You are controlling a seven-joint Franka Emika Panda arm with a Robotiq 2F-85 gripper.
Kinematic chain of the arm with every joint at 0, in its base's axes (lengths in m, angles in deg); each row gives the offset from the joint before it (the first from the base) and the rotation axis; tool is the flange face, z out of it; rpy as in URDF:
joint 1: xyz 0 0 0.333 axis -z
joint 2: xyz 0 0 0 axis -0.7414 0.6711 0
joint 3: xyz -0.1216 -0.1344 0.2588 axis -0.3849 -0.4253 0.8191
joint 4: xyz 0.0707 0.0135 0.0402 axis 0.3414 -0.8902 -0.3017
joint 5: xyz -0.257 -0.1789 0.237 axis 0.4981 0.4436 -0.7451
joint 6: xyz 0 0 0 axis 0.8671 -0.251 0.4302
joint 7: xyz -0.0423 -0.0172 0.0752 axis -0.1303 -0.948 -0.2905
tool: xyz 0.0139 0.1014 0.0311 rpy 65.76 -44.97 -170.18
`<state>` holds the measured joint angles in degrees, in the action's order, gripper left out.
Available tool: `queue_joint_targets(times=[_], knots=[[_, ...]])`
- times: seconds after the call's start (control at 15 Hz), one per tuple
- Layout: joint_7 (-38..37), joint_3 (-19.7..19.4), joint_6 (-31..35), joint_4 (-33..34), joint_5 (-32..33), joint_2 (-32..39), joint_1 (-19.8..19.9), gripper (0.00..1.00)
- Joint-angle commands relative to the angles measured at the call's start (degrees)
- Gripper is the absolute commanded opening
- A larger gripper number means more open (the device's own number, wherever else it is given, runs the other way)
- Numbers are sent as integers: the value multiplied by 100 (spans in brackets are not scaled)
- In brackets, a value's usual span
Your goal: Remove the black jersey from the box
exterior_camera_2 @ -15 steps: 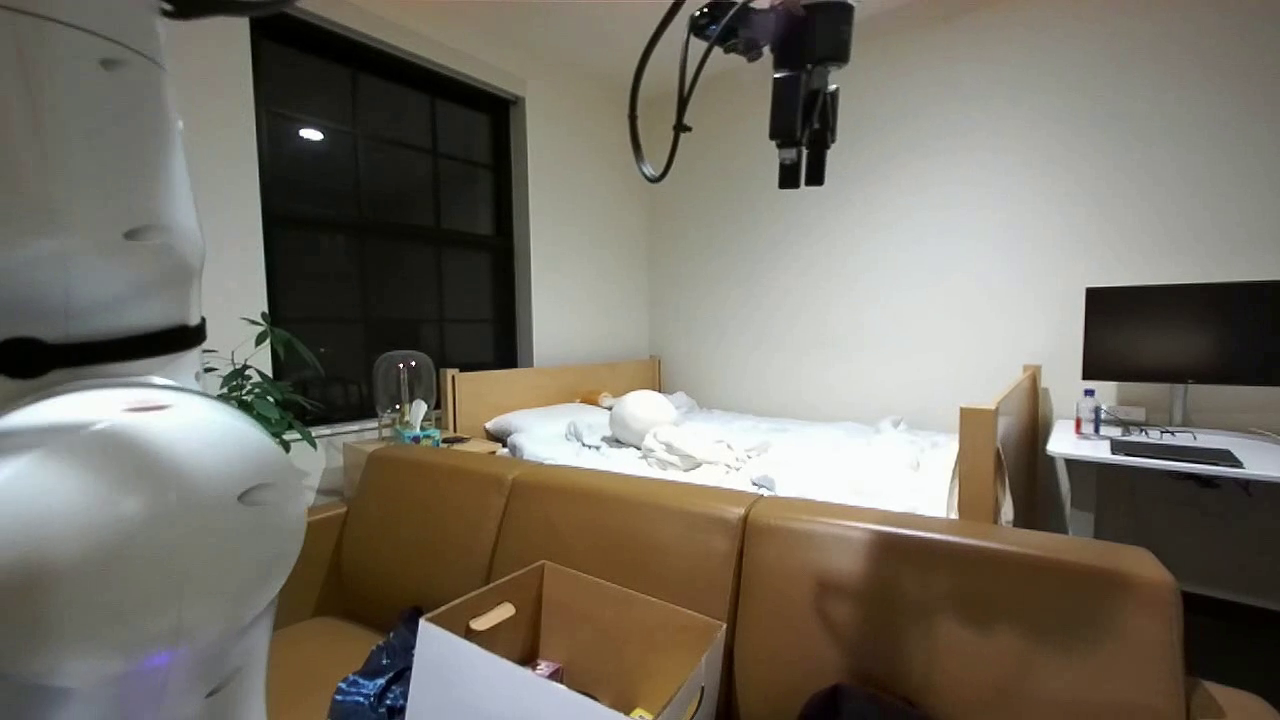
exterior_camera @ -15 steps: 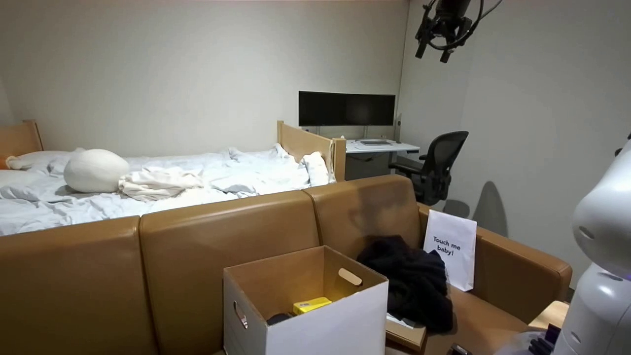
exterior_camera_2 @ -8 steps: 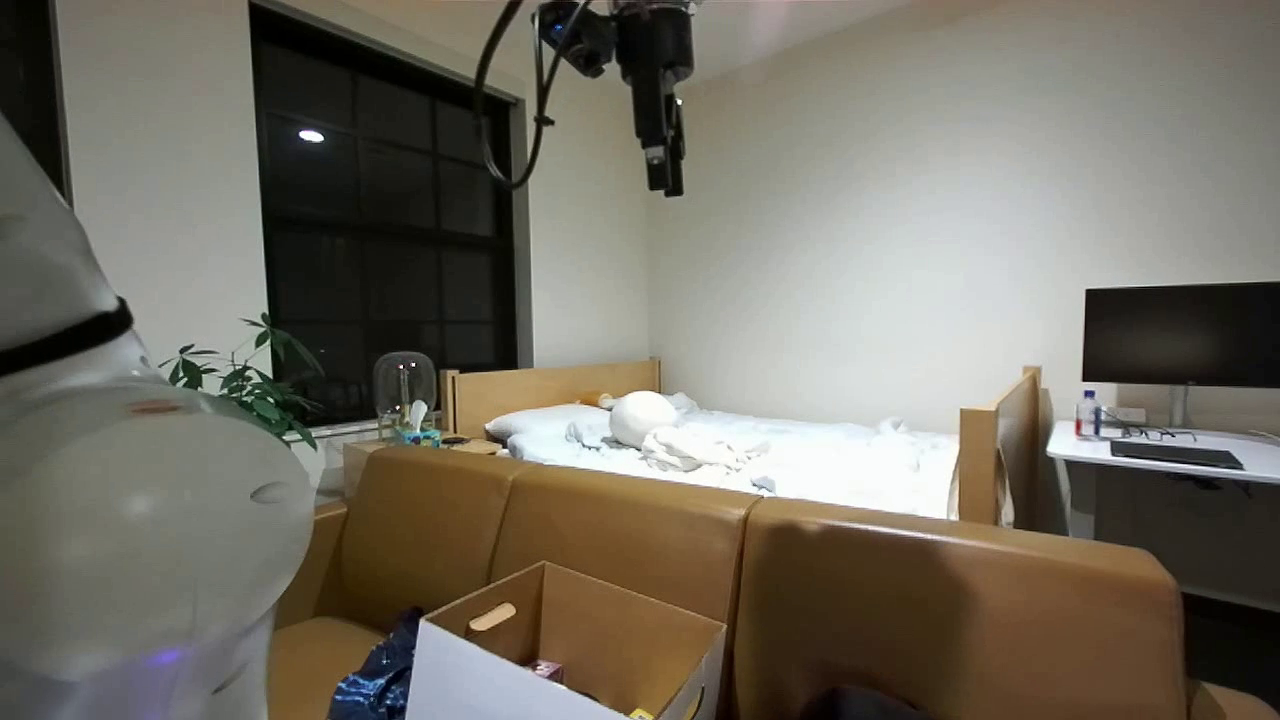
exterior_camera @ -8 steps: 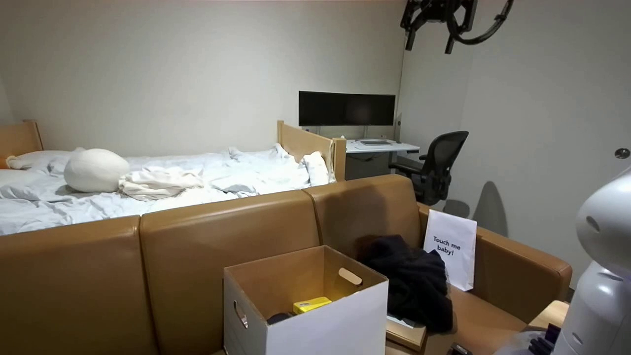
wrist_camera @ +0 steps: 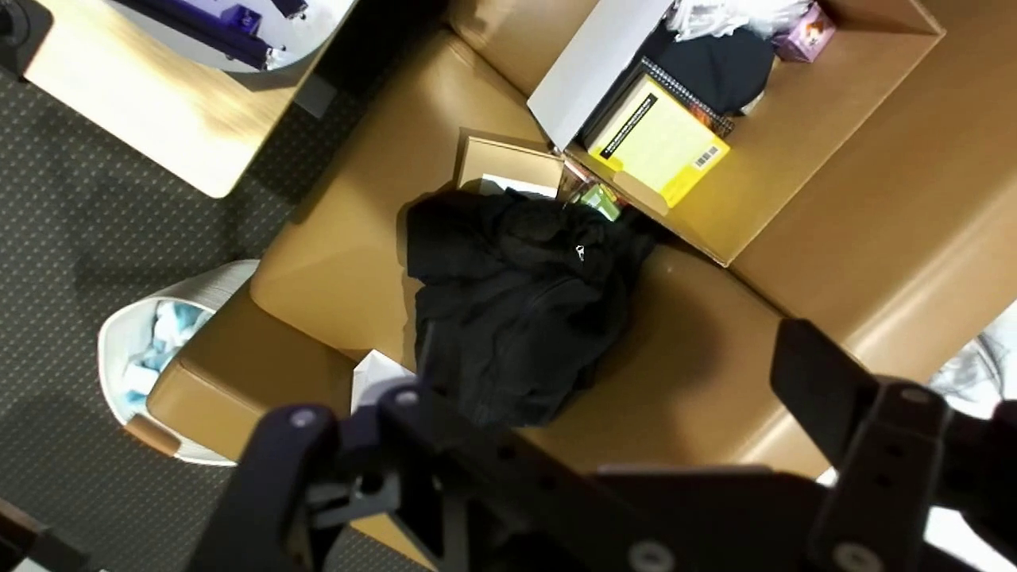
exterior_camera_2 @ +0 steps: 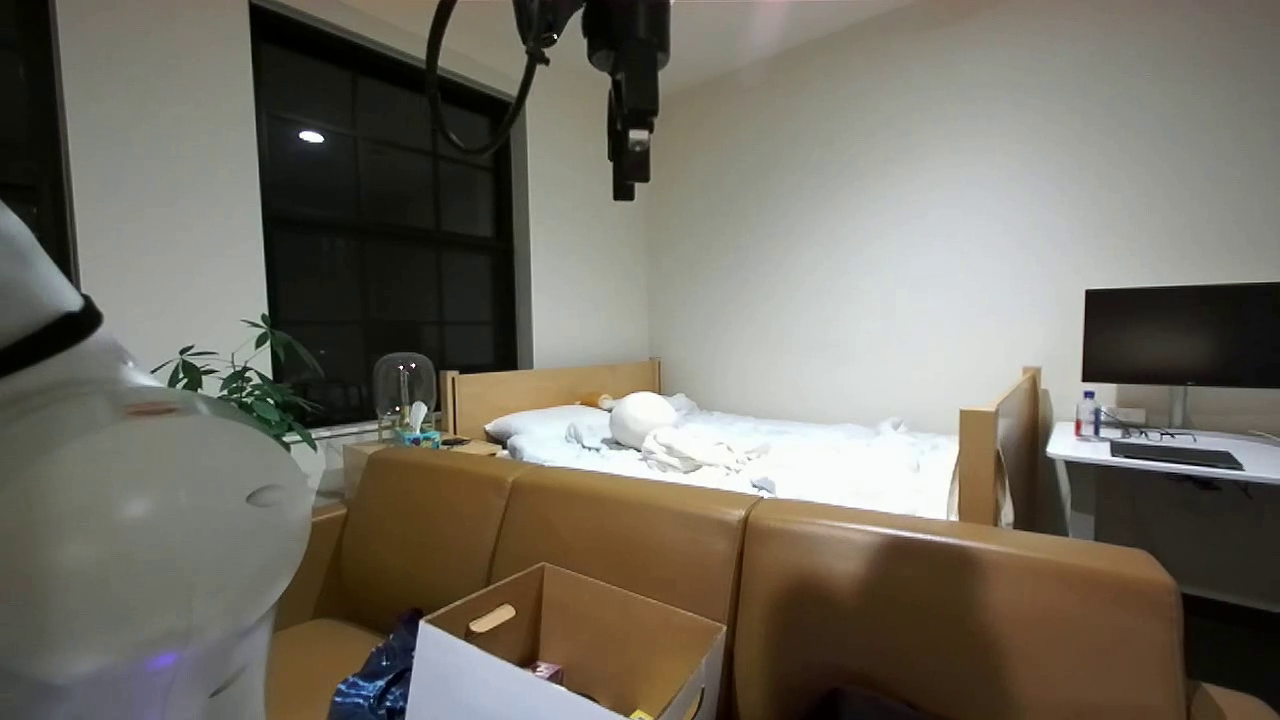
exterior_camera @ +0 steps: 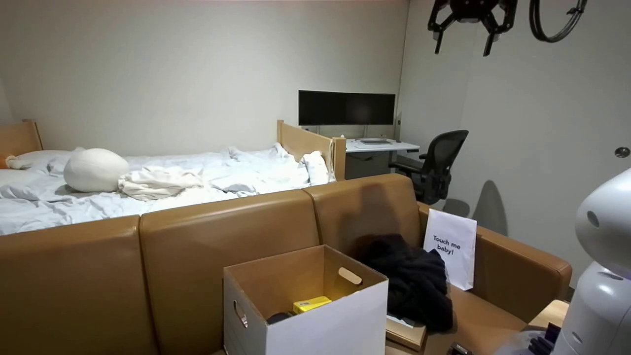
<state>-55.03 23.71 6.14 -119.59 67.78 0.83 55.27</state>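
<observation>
A black garment that looks like the black jersey (exterior_camera: 406, 281) lies bunched on the sofa seat beside the box, outside it. It shows whole in the wrist view (wrist_camera: 524, 294), with only a dark edge at the bottom of an exterior view (exterior_camera_2: 860, 704). The box (exterior_camera: 328, 323) is white outside and brown inside, open at the top; it also shows in the wrist view (wrist_camera: 850, 103). My gripper (exterior_camera: 462, 53) is open and empty, high above the sofa, pointing down. It shows side-on in an exterior view (exterior_camera_2: 630, 185); its fingers (wrist_camera: 608, 349) are wide apart in the wrist view.
In the box lie a yellow book (wrist_camera: 659, 143), a dark item (wrist_camera: 715, 67) and a small pink box (wrist_camera: 806, 33). A white paper bag (exterior_camera: 451, 249) leans on the sofa arm. The brown sofa back (exterior_camera: 231, 231) stands behind the box. A white basket (wrist_camera: 119, 349) stands on the floor.
The arm has swung and my gripper has turned, so its fingers now show spread apart in an exterior view. It stays high and empty. The garment and the box have not moved.
</observation>
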Motion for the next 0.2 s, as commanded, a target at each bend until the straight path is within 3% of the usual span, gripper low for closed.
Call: queue_joint_targets(times=[0.0, 0.13], knots=[[187, 150, -12, 20, -108, 53, 286, 100], [201, 161, -12, 20, -106, 70, 282, 100]])
